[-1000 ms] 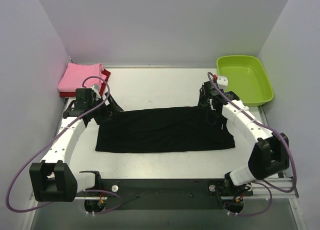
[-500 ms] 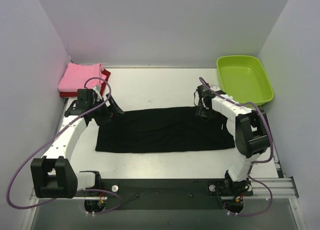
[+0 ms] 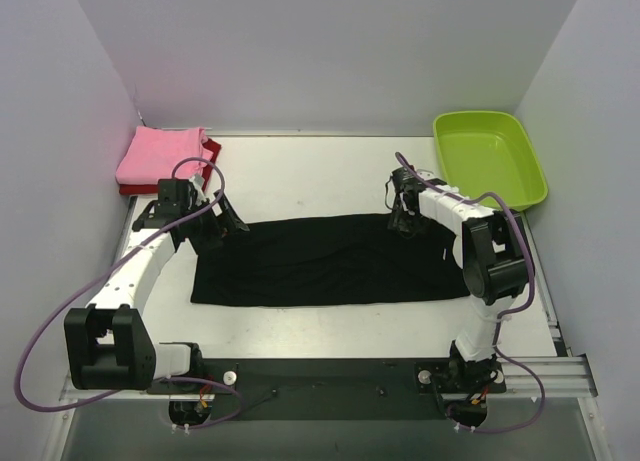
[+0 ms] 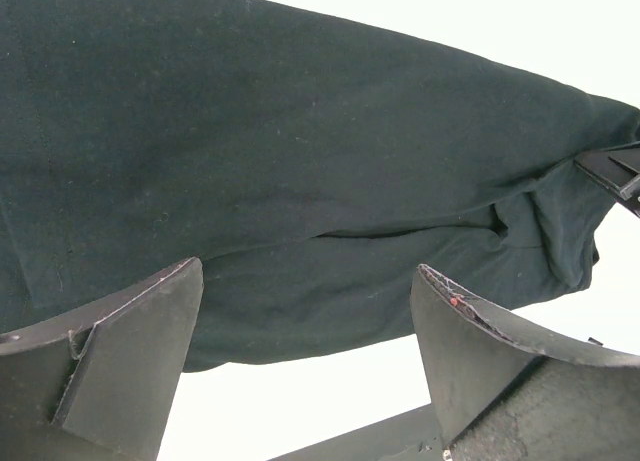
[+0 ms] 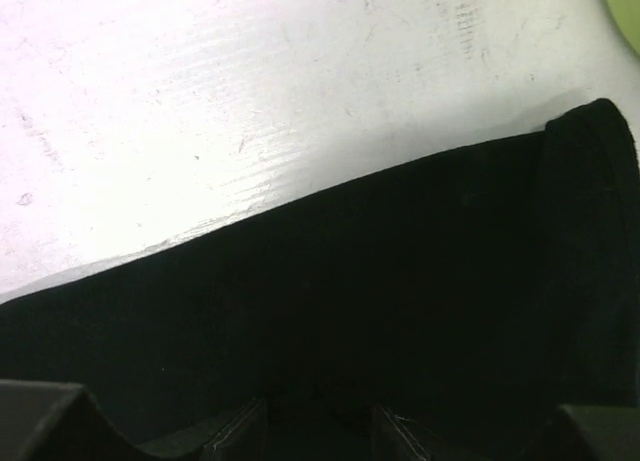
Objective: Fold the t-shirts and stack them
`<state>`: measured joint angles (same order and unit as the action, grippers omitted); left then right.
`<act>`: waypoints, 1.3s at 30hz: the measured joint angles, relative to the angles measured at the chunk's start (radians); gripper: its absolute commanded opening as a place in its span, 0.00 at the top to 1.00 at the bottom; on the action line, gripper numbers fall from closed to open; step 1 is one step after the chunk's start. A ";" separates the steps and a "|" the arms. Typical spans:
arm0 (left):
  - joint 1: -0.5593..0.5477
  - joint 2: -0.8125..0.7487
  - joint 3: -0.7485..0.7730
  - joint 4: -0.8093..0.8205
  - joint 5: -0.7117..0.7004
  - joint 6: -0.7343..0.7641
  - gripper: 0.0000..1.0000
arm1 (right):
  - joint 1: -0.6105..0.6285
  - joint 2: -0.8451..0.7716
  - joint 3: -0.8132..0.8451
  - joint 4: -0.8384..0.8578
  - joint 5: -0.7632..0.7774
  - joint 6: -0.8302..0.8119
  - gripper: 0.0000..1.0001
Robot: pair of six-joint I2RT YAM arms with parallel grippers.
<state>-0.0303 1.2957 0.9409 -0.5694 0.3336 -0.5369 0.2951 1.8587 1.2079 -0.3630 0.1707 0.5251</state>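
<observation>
Pink shirt sits folded on the dark red shirt beyond our left claw, which hangs spread above the black shirt, a long strip only partly folded. Whether our right claw pinches its edge, we cannot tell.

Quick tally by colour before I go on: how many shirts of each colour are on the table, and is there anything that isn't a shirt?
Pink shirt: 1, folded, lying on the dark red one
Dark red shirt: 1, mostly covered
Black shirt: 1, spread out between the arms
Lime-green tub: 1, far right corner
Total: 4 (3 shirts, 1 tub)
</observation>
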 measured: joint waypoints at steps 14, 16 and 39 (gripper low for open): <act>0.002 0.012 0.000 0.000 -0.006 0.007 0.05 | 0.000 0.005 0.012 0.008 -0.022 0.000 0.90; 0.002 0.012 0.000 0.000 -0.008 0.008 0.05 | 0.000 0.005 0.012 0.007 -0.022 0.000 0.97; 0.007 0.007 -0.011 0.003 -0.008 0.018 0.06 | 0.256 -0.303 -0.153 -0.038 0.055 0.017 1.00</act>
<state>-0.0235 1.3029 0.9295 -0.5663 0.3252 -0.5190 0.5507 1.5562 1.0546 -0.4007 0.2256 0.5419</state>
